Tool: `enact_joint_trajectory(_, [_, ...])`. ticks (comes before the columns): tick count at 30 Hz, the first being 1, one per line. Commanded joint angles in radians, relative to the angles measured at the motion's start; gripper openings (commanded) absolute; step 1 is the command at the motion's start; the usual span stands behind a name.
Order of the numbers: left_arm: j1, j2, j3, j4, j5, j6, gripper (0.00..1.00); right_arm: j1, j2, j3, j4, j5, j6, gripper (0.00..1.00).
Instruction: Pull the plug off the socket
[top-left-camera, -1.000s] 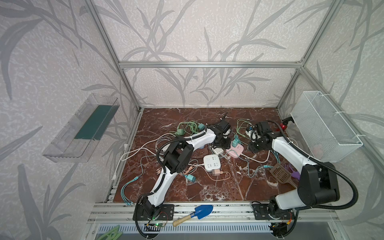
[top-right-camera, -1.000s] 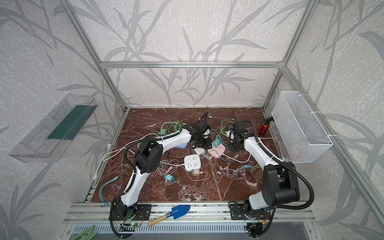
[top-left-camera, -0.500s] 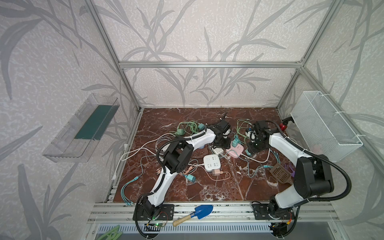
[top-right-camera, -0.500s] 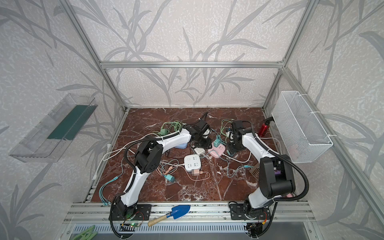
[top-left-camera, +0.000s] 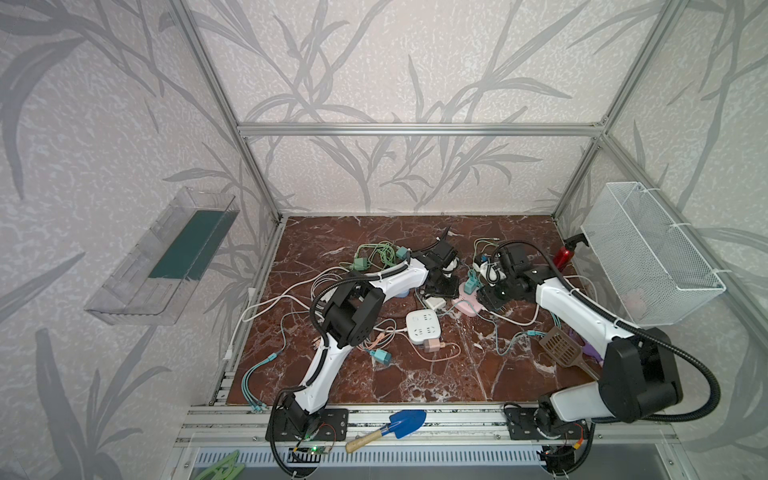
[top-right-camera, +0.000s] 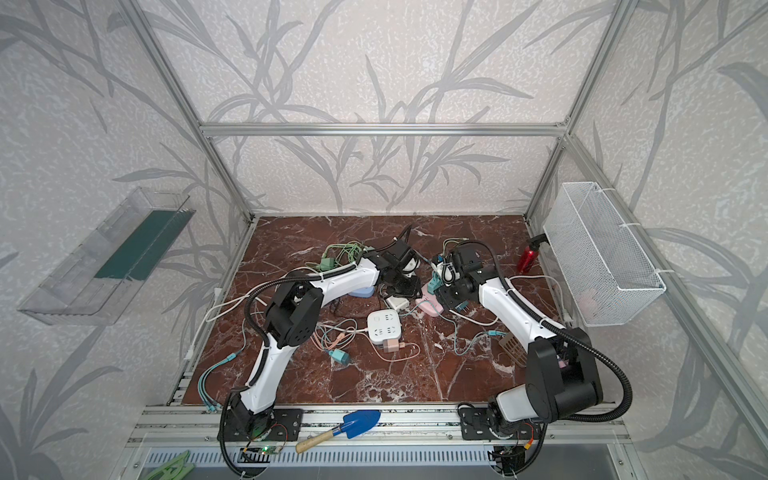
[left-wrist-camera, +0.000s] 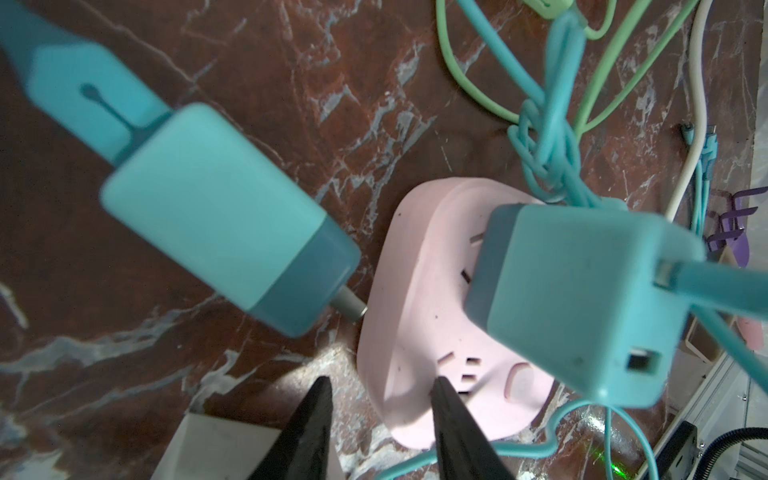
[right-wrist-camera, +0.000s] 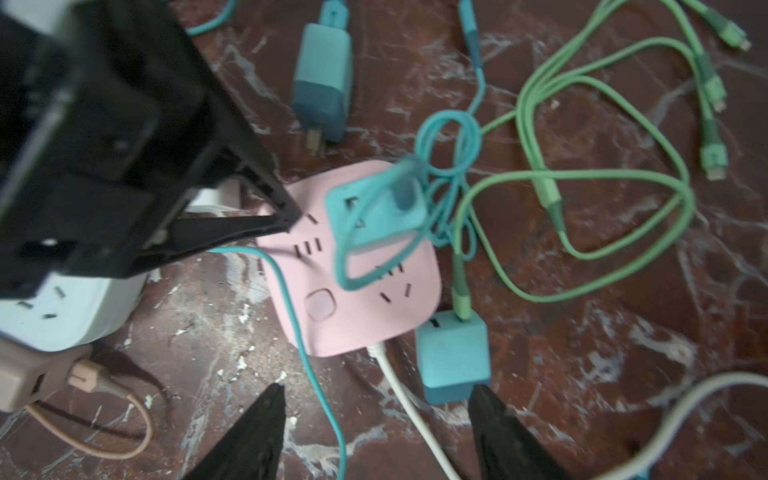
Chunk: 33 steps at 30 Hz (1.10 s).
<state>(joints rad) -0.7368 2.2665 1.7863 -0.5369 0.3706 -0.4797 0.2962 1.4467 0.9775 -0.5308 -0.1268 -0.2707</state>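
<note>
Where the two arms meet near the middle of the marble bench (top-left-camera: 374, 382), a pink socket (right-wrist-camera: 353, 324) lies flat with a teal plug (right-wrist-camera: 382, 216) standing on its top face. Left gripper (left-wrist-camera: 380, 384): jaws narrow, gripping nothing, one fingertip (left-wrist-camera: 446, 407) on the socket's rim. Right gripper (right-wrist-camera: 377, 388) hovers above, jaws wide and empty, a loose teal charger (right-wrist-camera: 453, 361) beside one fingertip (right-wrist-camera: 488, 409).

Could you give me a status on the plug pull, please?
Left gripper open, one finger at pink socket. Right gripper open, empty. Teal plug looks seated in socket. Teal cable looped over it.
</note>
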Motion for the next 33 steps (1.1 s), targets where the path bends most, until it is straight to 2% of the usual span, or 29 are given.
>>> enact_joint_trajectory(1, [0.005, -0.032, -0.009, -0.033, 0.014, 0.001, 0.42, -0.003, 0.008, -0.029, 0.138, -0.050, -0.042, 0.71])
enact_joint_trajectory(5, [0.005, -0.020, -0.004, -0.036, 0.024, 0.000, 0.42, -0.003, 0.073, -0.010, 0.189, -0.074, -0.094, 0.71])
enact_joint_trajectory(14, [0.001, 0.011, 0.024, -0.061, 0.042, 0.008, 0.42, -0.003, 0.219, 0.090, 0.176, -0.116, -0.152, 0.70])
enact_joint_trajectory(20, [-0.001, 0.025, 0.043, -0.079, 0.032, 0.012, 0.42, -0.003, 0.286, 0.139, 0.147, -0.131, -0.182, 0.58])
enact_joint_trajectory(30, [-0.004, 0.046, 0.051, -0.088, 0.034, 0.015, 0.40, -0.003, 0.319, 0.142, 0.174, -0.140, -0.202, 0.61])
enact_joint_trajectory(33, [-0.005, 0.053, 0.052, -0.091, 0.033, 0.018, 0.39, -0.002, 0.340, 0.161, 0.161, -0.164, -0.206, 0.56])
